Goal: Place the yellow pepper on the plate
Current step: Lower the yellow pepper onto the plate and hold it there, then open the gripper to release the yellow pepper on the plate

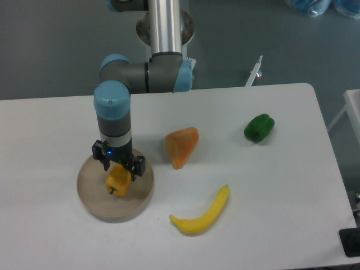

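A white table [67, 236] with rounded corners fills most of the frame, its far edge running across the upper middle and its right side ending near the right edge of the picture. Four things lie directly on it. The plate [94, 203] sits at lower left. An orange wedge-shaped toy [181, 146] lies at the centre, just right of the plate. A yellow banana [203, 214] curves below it, at lower centre. A green pepper [259, 127] rests at upper right, well apart from the others
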You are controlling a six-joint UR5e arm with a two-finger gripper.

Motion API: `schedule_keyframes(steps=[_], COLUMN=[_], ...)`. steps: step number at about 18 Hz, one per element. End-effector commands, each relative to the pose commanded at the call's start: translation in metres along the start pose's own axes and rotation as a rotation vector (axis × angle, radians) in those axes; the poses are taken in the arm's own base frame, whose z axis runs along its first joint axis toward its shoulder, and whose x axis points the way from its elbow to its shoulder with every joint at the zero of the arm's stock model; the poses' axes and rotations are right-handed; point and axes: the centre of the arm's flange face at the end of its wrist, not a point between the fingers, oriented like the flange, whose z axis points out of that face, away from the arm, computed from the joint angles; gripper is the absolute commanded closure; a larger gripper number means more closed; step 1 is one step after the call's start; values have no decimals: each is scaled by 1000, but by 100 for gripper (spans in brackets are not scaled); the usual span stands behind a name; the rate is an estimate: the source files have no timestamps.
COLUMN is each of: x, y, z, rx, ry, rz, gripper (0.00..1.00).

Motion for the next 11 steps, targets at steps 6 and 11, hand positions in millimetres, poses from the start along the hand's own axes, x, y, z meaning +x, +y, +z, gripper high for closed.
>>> schedule_keyframes(steps=[6, 11], x=[-49, -125], y=[5, 17], z=[-39, -73], rx=[52, 95], ry=[-50, -120], rz=[-56, -110], gripper=[0, 0])
